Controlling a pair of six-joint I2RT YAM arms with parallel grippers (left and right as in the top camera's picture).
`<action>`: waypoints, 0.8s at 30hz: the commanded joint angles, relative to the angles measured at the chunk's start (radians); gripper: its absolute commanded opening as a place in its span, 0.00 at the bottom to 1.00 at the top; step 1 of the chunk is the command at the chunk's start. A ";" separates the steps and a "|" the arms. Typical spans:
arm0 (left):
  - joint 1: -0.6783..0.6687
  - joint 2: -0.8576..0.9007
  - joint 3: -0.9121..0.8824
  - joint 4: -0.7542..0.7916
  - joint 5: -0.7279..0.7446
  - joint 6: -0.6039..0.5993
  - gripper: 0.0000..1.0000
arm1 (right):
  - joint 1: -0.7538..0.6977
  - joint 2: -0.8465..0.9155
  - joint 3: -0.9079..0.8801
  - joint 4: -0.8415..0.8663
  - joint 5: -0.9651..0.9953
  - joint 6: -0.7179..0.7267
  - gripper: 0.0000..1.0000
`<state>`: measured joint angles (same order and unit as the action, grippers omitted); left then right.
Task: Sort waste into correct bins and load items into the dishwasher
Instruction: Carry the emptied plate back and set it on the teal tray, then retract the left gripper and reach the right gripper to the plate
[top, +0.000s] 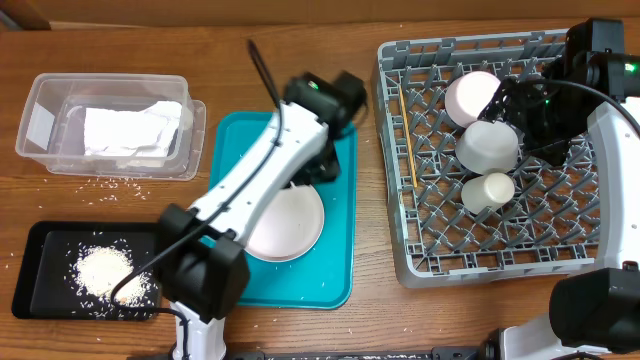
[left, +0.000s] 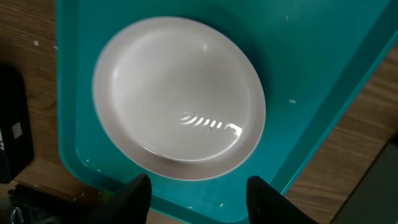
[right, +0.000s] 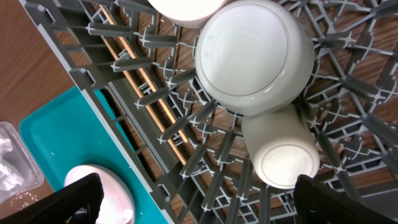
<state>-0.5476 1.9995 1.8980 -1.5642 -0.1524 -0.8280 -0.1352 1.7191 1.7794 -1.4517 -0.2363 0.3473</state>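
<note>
Pale crockery on teal, grey and brown
A pinkish-white round plate (top: 295, 225), a teal rectangular plastic tray (top: 335, 270), a brown wood-grain bench (top: 150, 30); in the grey plastic lattice rack (top: 520, 242), a pale pink small bowl (top: 470, 97), an off-white bowl (top: 487, 146) and a small white cup (top: 487, 191); white rice grains (top: 103, 270) speckle the flat black tray (top: 40, 282).

From where I stand, the table (top: 300, 20) is brown wood with a visible grain. The plate (left: 180, 93) is glazed and glossy (a lamp reflects in it as bright streaks), and the teal tray (left: 323, 56) looks like smooth plastic. The dish rack (top: 540, 225) is dull grey plastic. The off-white bowl (right: 252, 53) and cup (right: 283, 158) have a smooth, soft sheen. The chopsticks (right: 142, 78) are bare, pale wood. The tub (top: 40, 110) is clear plastic holding crumpled paper napkins (top: 130, 130). The black tray (top: 40, 260) is matt under grainy rice (top: 102, 270).
</note>
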 joint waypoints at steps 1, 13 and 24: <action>0.133 -0.117 0.085 -0.066 -0.035 0.012 0.53 | -0.001 -0.035 0.002 0.003 0.000 0.005 1.00; 0.989 -0.398 0.096 -0.126 0.085 0.207 1.00 | -0.001 -0.035 0.002 0.008 0.000 0.005 1.00; 1.249 -0.394 0.079 -0.126 0.120 0.338 1.00 | 0.000 -0.035 0.002 0.150 -0.319 0.006 1.00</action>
<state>0.6968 1.6176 1.9789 -1.6875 -0.0521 -0.5259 -0.1352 1.7176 1.7782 -1.3087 -0.4046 0.3477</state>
